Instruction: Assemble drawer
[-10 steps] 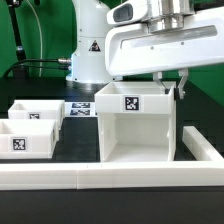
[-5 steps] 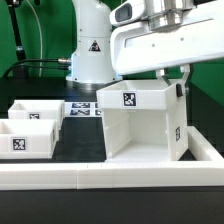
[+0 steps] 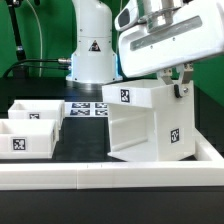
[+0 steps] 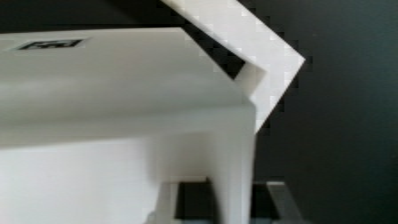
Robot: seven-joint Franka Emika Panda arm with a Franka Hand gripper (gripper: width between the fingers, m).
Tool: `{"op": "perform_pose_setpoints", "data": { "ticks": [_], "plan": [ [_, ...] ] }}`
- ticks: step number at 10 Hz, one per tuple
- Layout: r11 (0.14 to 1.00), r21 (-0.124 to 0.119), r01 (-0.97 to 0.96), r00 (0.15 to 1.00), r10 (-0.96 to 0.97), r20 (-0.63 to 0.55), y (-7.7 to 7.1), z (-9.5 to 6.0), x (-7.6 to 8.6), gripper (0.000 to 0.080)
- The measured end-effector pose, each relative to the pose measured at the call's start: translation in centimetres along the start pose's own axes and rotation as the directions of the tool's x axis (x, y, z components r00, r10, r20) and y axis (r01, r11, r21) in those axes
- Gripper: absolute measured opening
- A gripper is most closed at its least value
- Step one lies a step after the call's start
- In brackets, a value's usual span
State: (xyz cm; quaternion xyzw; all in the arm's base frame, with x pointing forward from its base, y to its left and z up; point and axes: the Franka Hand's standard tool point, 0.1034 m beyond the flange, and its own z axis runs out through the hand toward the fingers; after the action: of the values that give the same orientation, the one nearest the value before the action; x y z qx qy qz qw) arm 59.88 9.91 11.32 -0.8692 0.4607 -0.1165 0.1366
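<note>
The drawer's casing point(image 3: 135, 125) is a tall white open-fronted box at the exterior view's centre-right, with one tag on its top edge point(image 3: 124, 96) and one on its side point(image 3: 176, 135). My gripper point(image 3: 180, 84) comes from above and is shut on the casing's upper right wall. In the wrist view the white wall point(image 4: 240, 150) runs between my fingers point(image 4: 192, 202), with the gripper point(image 4: 237, 206) astride it. Two shallow white trays point(image 3: 38, 112) point(image 3: 25, 136) sit at the exterior view's left, each with a tag.
A long low white rail point(image 3: 110, 178) runs along the front and up the exterior view's right side point(image 3: 207, 150). The marker board point(image 3: 90, 108) lies flat between the rear tray and the casing. The arm's white base point(image 3: 90, 50) stands at the back.
The casing has turned in my grip: its open front swung toward the exterior view's left and its tagged side now shows. My gripper turned with it.
</note>
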Motion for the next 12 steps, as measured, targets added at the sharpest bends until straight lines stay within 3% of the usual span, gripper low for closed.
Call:
{"op": "perform_pose_setpoints", "data": {
  "ticks": [4, 5, 7, 12],
  "plan": [
    [0.967, 0.022, -0.252, 0.968, 0.252, 0.014, -0.29, -0.44, -0.01, 0.0051],
    [0.925, 0.024, -0.380, 0.925, 0.379, 0.028, 0.12, -0.61, 0.35, 0.0051],
    [0.819, -0.002, -0.574, 0.817, 0.574, 0.053, 0.25, -0.03, 0.51, 0.0051],
    [0.808, -0.002, -0.589, 0.807, 0.588, 0.058, -0.28, 0.13, 0.60, 0.0051]
  ]
}}
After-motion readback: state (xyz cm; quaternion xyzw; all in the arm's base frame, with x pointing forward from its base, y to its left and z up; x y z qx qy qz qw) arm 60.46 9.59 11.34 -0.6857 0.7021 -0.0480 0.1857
